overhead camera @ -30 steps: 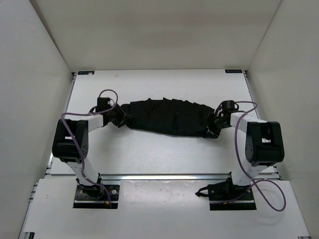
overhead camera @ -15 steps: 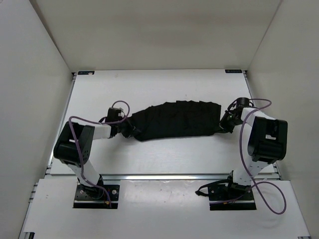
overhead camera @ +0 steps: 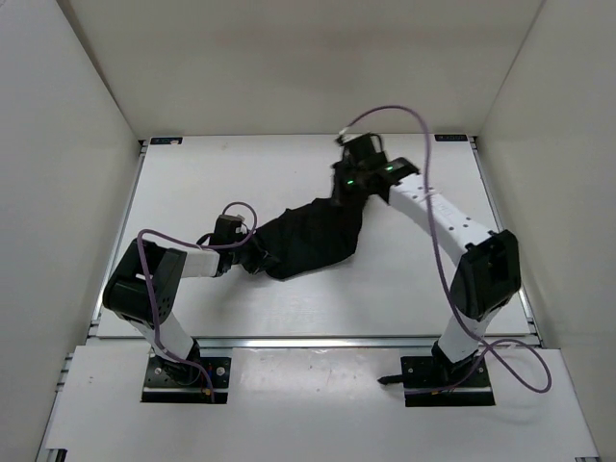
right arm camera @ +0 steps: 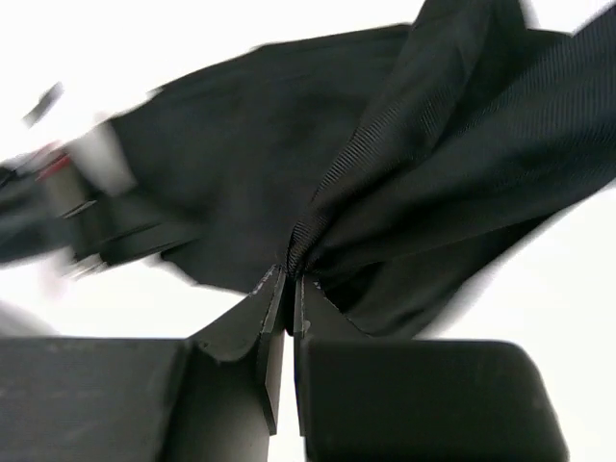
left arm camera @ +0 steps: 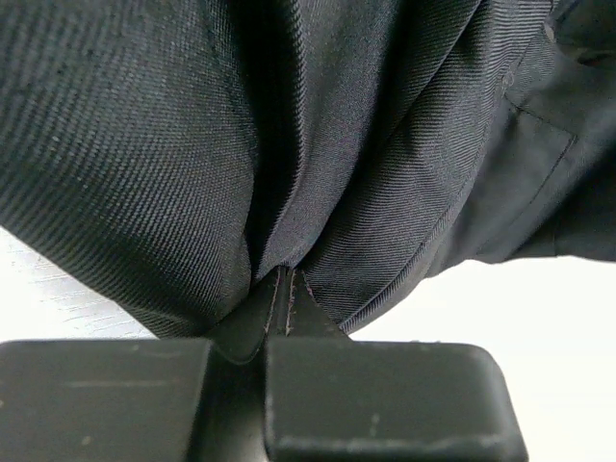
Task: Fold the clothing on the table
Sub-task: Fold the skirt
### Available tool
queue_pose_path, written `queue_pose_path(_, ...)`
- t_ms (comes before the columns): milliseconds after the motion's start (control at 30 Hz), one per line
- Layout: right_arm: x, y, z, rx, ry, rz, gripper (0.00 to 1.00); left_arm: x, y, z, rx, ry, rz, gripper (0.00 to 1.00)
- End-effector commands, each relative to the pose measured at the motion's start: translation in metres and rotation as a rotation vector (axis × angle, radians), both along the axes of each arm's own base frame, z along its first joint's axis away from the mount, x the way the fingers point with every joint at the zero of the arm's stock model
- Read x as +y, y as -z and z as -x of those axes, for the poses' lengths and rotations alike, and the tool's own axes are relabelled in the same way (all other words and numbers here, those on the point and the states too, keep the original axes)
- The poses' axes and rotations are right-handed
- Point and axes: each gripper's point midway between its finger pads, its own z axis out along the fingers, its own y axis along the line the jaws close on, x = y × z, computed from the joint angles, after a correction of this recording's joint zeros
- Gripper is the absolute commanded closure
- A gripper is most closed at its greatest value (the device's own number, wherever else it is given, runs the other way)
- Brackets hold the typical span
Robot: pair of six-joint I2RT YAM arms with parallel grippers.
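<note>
The black clothing lies bunched near the middle of the white table, stretched between both arms. My left gripper is shut on the garment's left end, low over the table; in the left wrist view the twill fabric fills the frame and pinches in between the closed jaws at my left gripper. My right gripper is shut on the other end, lifted and carried toward the back centre. In the right wrist view the cloth fans out from the closed tips of my right gripper.
White walls enclose the table on three sides. A metal rail runs along the near edge by both arm bases. The right arm reaches diagonally across the right half of the table, its purple cable looping above it.
Both grippers closed on the garment's ends. The right arm then swung its end up and leftward to the back centre, bunching the cloth. The left gripper shifted slightly right.
</note>
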Motion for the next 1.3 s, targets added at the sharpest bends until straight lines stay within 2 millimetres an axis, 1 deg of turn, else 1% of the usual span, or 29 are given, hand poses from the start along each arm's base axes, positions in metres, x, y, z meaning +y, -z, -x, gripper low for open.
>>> queue_pose_path(0,0.058,0.042,0.025,0.079,-0.107,0.011,1.00,0.005,-0.004,-0.008,-0.024,-0.023,-0.017,1.00)
queue_pose_path(33,0.078,0.049,0.037,0.096,-0.160,-0.004,1.00,0.007,-0.003,-0.006,-0.020,-0.018,-0.018,1.00)
queue_pose_path(67,0.098,0.068,0.049,0.128,-0.217,-0.003,1.00,0.010,-0.002,-0.005,-0.015,-0.021,-0.018,1.00)
queue_pose_path(100,0.103,0.083,0.050,0.140,-0.227,0.017,1.00,0.012,0.002,-0.002,-0.006,-0.015,-0.030,1.00)
queue_pose_path(133,0.118,0.086,0.058,0.145,-0.268,0.015,1.00,0.016,0.003,-0.001,0.003,-0.017,-0.035,1.00)
queue_pose_path(167,0.128,0.099,0.069,0.163,-0.320,0.040,1.00,0.017,0.002,-0.002,-0.009,-0.009,-0.043,1.00)
queue_pose_path(200,0.135,0.112,0.074,0.180,-0.355,0.065,1.00,0.020,0.006,0.001,0.005,-0.006,-0.048,1.00)
queue_pose_path(233,0.148,0.114,0.084,0.176,-0.395,0.071,1.00,0.022,0.008,0.003,0.008,-0.005,-0.051,1.00)
queue_pose_path(267,0.153,0.127,0.091,0.185,-0.423,0.105,1.00,0.023,0.010,0.004,0.007,-0.003,-0.053,1.00)
queue_pose_path(333,0.157,0.143,0.099,0.208,-0.441,0.131,1.00,0.025,0.014,0.007,0.026,0.008,-0.081,1.00)
queue_pose_path(367,0.160,0.143,0.101,0.220,-0.463,0.109,1.00,0.026,0.012,0.006,0.020,0.006,-0.077,1.00)
queue_pose_path(433,0.160,0.159,0.104,0.246,-0.463,0.144,1.00,0.024,0.014,0.012,0.031,0.017,-0.059,1.00)
queue_pose_path(500,0.156,0.169,0.105,0.259,-0.467,0.210,1.00,0.027,0.012,0.013,0.035,0.026,-0.063,0.99)
queue_pose_path(567,0.145,0.180,0.101,0.243,-0.426,0.334,1.00,0.029,0.009,0.014,0.042,0.034,-0.070,0.91)
queue_pose_path(600,0.133,0.186,0.099,0.266,-0.383,0.397,1.00,0.030,0.002,0.012,0.026,0.037,-0.052,0.85)
queue_pose_path(633,0.114,0.192,0.094,0.273,-0.324,0.492,1.00,0.034,-0.004,0.008,0.013,0.015,-0.044,0.83)
queue_pose_path(667,0.103,0.192,0.085,0.259,-0.251,0.538,1.00,0.038,-0.012,0.005,0.004,-0.007,-0.020,0.78)
queue_pose_path(700,0.091,0.193,0.087,0.285,-0.198,0.574,1.00,0.042,-0.020,0.004,-0.012,-0.025,0.003,0.76)
queue_pose_path(733,0.075,0.197,0.086,0.294,-0.151,0.620,1.00,0.046,-0.032,0.000,-0.044,-0.047,0.012,0.71)
queue_pose_path(800,0.043,0.194,0.081,0.295,-0.050,0.669,1.00,0.055,-0.055,-0.011,-0.094,-0.092,0.051,0.61)
queue_pose_path(833,0.026,0.199,0.088,0.313,-0.013,0.684,1.00,0.059,-0.066,-0.016,-0.124,-0.109,0.052,0.60)
queue_pose_path(867,0.013,0.197,0.085,0.324,0.030,0.676,1.00,0.061,-0.078,-0.022,-0.151,-0.122,0.069,0.61)
queue_pose_path(933,-0.021,0.199,0.097,0.357,0.113,0.662,1.00,0.065,-0.097,-0.026,-0.192,-0.135,0.095,0.63)
queue_pose_path(967,-0.036,0.198,0.094,0.368,0.164,0.656,1.00,0.066,-0.105,-0.028,-0.209,-0.141,0.098,0.63)
queue_pose_path(1000,-0.048,0.197,0.099,0.378,0.183,0.633,1.00,0.067,-0.107,-0.029,-0.217,-0.148,0.100,0.63)
queue_pose_path(1100,-0.063,0.178,0.090,0.321,0.213,0.587,1.00,0.064,-0.108,-0.027,-0.224,-0.149,0.112,0.63)
queue_pose_path(1167,-0.055,0.152,0.078,0.240,0.193,0.569,1.00,0.060,-0.100,-0.023,-0.196,-0.135,0.127,0.65)
queue_pose_path(1200,-0.054,0.144,0.074,0.221,0.195,0.564,1.00,0.059,-0.093,-0.019,-0.177,-0.128,0.126,0.65)
queue_pose_path(1267,-0.042,0.115,0.065,0.155,0.169,0.543,0.99,0.056,-0.093,-0.017,-0.179,-0.121,0.138,0.64)
